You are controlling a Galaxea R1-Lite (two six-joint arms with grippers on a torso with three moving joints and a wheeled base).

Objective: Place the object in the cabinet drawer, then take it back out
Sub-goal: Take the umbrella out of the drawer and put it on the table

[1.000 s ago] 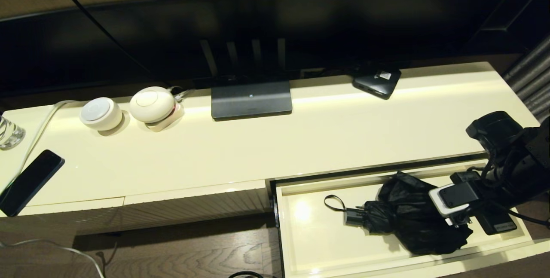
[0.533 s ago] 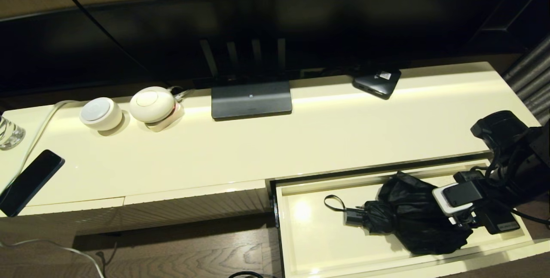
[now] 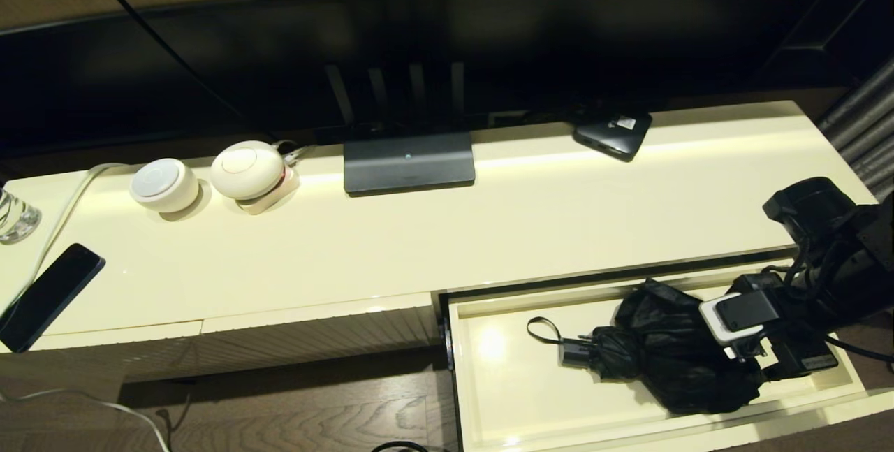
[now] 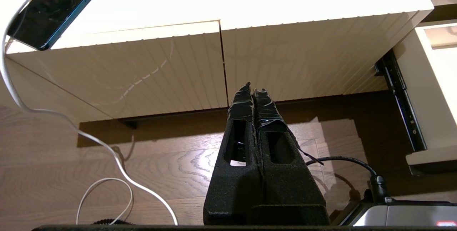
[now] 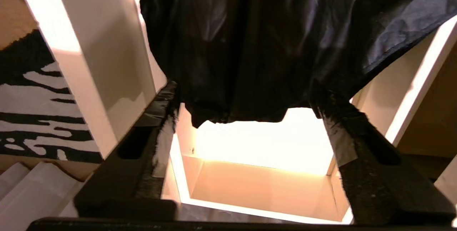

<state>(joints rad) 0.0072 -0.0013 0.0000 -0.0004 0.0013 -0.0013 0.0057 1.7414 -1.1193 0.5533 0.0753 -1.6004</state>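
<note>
The black umbrella [image 3: 670, 354] lies in the open cream drawer [image 3: 513, 396], canopy bunched to the right, short handle [image 3: 576, 353] and wrist loop [image 3: 541, 330] pointing left. My right gripper [image 3: 726, 361] is down in the drawer at the canopy's right end. In the right wrist view it [image 5: 244, 90] is open, its fingers straddling the loose fabric [image 5: 267, 38], with the bare drawer floor [image 5: 250, 145] between them. My left gripper [image 4: 252, 90] hangs shut and empty over the wooden floor in front of the cabinet, outside the head view.
On the cabinet top stand a black router [image 3: 408, 162], a small black box with a white label [image 3: 613, 132], two white round devices [image 3: 164, 185], a glass [image 3: 14, 214] and a phone [image 3: 49, 295]. A closed ribbed panel [image 3: 314, 340] adjoins the drawer on the left.
My right wrist drifted slightly right, then back left. The umbrella has stayed where it lies in the drawer.
</note>
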